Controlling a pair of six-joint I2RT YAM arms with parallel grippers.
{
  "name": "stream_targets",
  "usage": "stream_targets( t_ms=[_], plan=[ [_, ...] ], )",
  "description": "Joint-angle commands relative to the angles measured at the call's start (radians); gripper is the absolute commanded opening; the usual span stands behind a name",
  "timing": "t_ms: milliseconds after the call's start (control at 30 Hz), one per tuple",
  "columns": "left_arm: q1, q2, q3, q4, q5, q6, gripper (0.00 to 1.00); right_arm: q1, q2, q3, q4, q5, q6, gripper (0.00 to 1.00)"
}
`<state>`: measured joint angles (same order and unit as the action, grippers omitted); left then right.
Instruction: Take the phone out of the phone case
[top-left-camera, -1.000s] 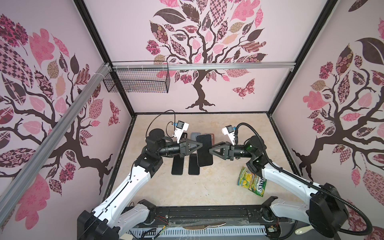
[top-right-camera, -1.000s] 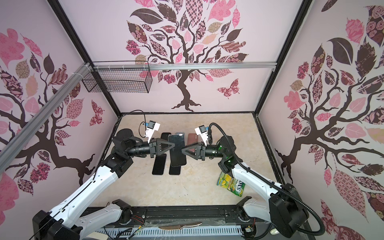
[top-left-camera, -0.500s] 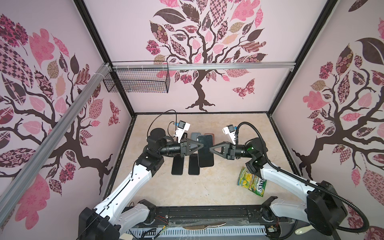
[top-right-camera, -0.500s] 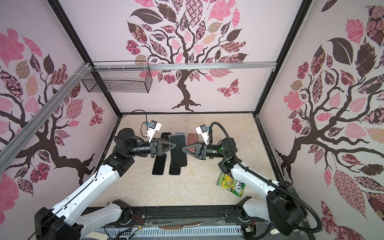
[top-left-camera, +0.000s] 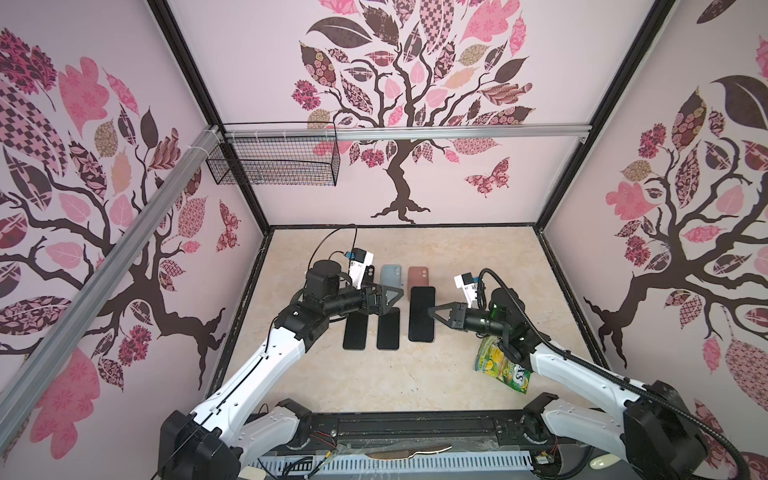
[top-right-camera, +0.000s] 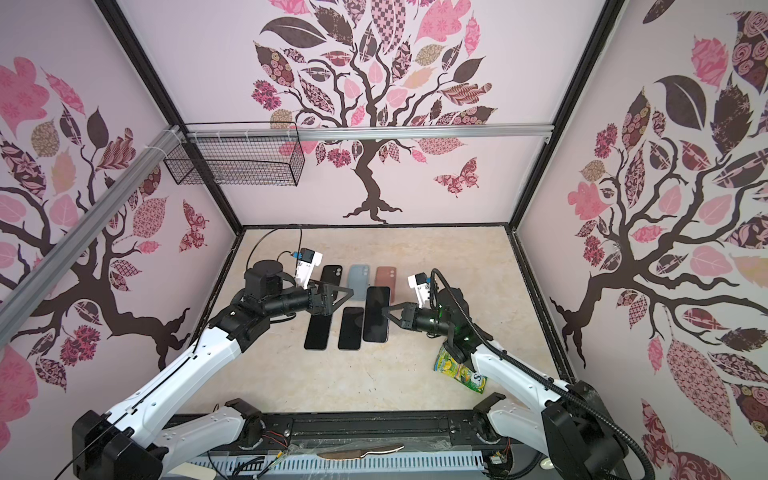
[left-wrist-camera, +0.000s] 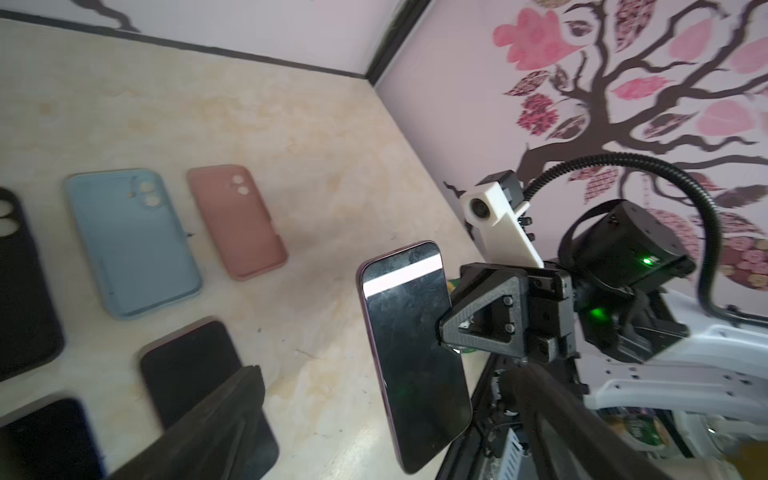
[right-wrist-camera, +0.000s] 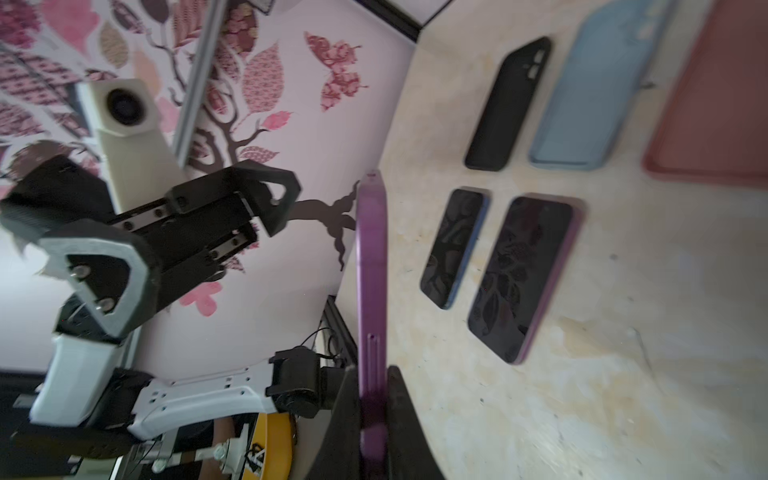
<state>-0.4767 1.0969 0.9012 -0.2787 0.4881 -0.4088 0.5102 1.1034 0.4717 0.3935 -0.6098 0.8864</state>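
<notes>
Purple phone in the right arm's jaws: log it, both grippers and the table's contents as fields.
held phone: purple phone, bare, raised above the table
right gripper: jaws shut on the purple phone's edge
left gripper: jaws open, holding nothing
cases: black case, blue case, pink case, in a row
phones lying flat: blue-edged phone, purple-edged phone
clutter: snack packet

Light: bright, even, diffuse; only soft, faint shadows on the tabletop (top-left-camera: 374, 374).
Glare: white band across the phone (left-wrist-camera: 411, 345) screen, left wrist view.
Blur: right wrist view smeared; pink case (right-wrist-camera: 715, 104) out of focus.
Distortion: both top views bow at the edges.
</notes>
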Motion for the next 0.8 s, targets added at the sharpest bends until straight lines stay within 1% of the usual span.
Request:
stream_targets(
  t_ms=[0, 100, 233, 367, 567, 767],
  plan=[
    [-0.036, 0.012, -0.016, -0.134, -0.198, 0.092, 0.98, 0.000, 0.026, 0.000, -0.088, 0.108, 0.024, 0.00],
    [-0.046, 0.002, -0.027, -0.141, -0.219, 0.094, 0.98, -0.001, 0.107, 0.023, -0.118, 0.112, 0.050, 0.00],
    [-0.046, -0.024, -0.040, -0.145, -0.236, 0.104, 0.98, 0.000, 0.224, 0.072, -0.110, 0.067, 0.056, 0.00],
    [-0.046, -0.047, -0.044, -0.157, -0.249, 0.113, 0.98, -0.003, 0.335, 0.119, -0.116, 0.055, 0.030, 0.00],
    [-0.046, -0.067, -0.045, -0.176, -0.249, 0.124, 0.98, -0.016, 0.485, 0.199, -0.111, -0.016, 0.007, 0.00],
    [-0.046, -0.076, -0.044, -0.187, -0.241, 0.131, 0.98, -0.035, 0.566, 0.272, -0.182, -0.034, -0.062, 0.00]
  ],
)
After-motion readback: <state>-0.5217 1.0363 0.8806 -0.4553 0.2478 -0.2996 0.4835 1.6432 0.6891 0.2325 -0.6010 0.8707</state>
